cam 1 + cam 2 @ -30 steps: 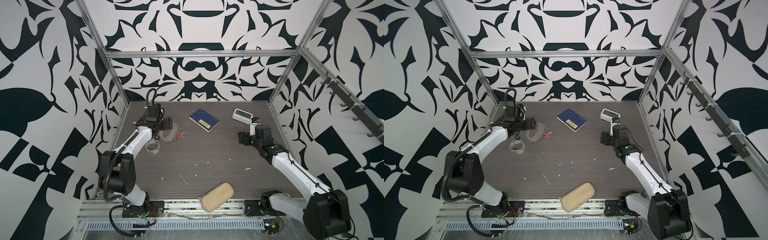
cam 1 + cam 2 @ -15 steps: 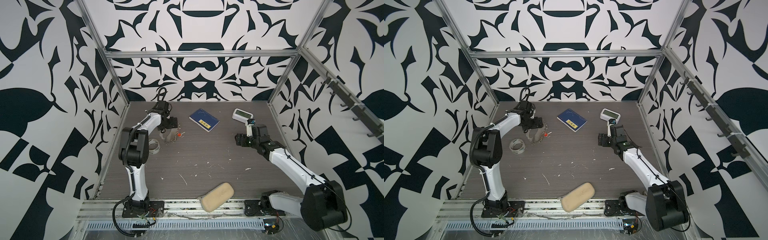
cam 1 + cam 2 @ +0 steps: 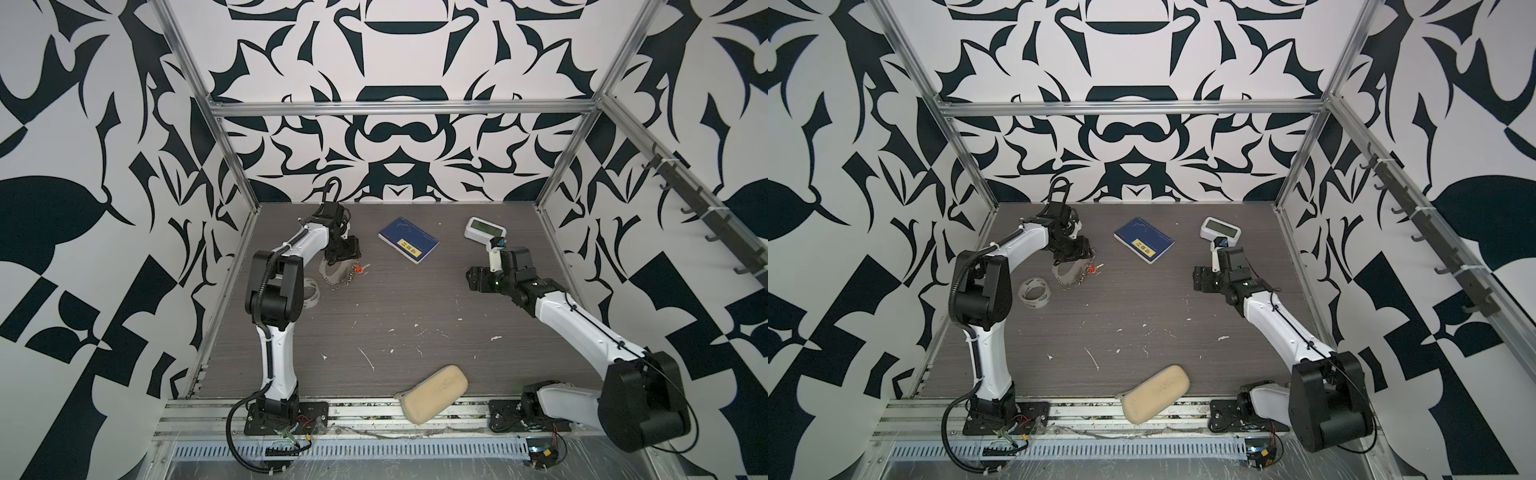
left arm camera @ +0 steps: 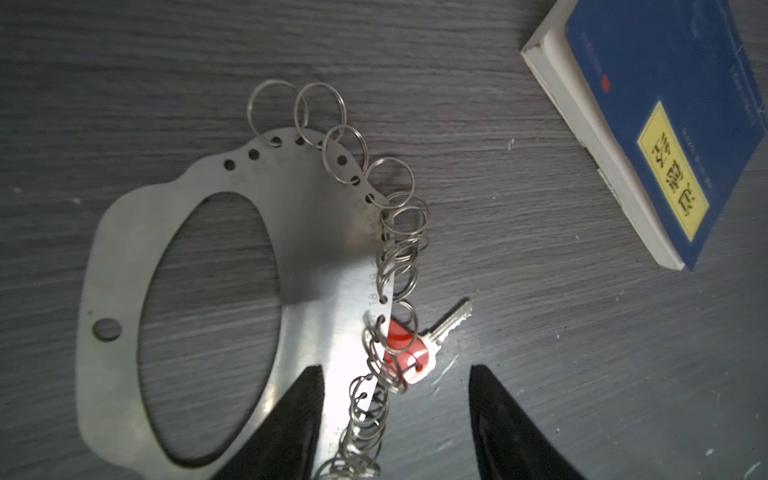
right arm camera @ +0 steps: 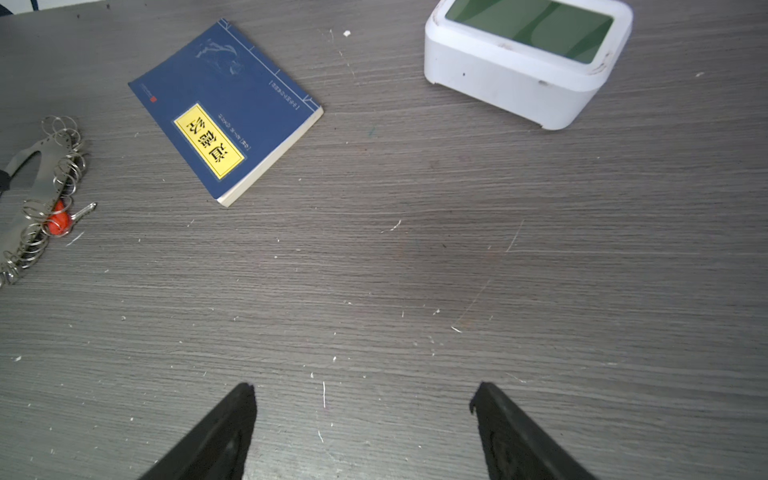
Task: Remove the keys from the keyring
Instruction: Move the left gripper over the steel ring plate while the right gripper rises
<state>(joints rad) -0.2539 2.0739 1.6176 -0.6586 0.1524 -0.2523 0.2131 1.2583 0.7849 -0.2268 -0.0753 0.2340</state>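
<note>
The keyring [image 4: 124, 270], a flat grey metal hoop fringed with several small silver rings, lies on the table at the back left [image 3: 332, 272] [image 3: 1068, 272]. The keys [image 4: 405, 347], silver with a red-orange tag, hang from one small ring at its edge [image 3: 358, 269] [image 5: 60, 220]. My left gripper [image 4: 394, 368] is open, close over the fringed edge. One fingertip [image 4: 307, 395] is over the hoop's plate, its partner is over bare table, and the tag sits just ahead of the gap. My right gripper [image 5: 363, 390] [image 3: 473, 279] is open above bare table on the right, holding nothing.
A blue book with a yellow label [image 3: 408, 245] lies at the back middle. A white device with a green screen [image 3: 484, 228] sits at the back right. A clear tape roll [image 3: 1035, 293] lies left of the keyring. A beige oblong case [image 3: 434, 392] rests at the front edge.
The left arm has swung its elbow forward and brought the gripper down over the keyring's fringed edge, with the jaws narrower than before. The right gripper has shifted slightly left.
</note>
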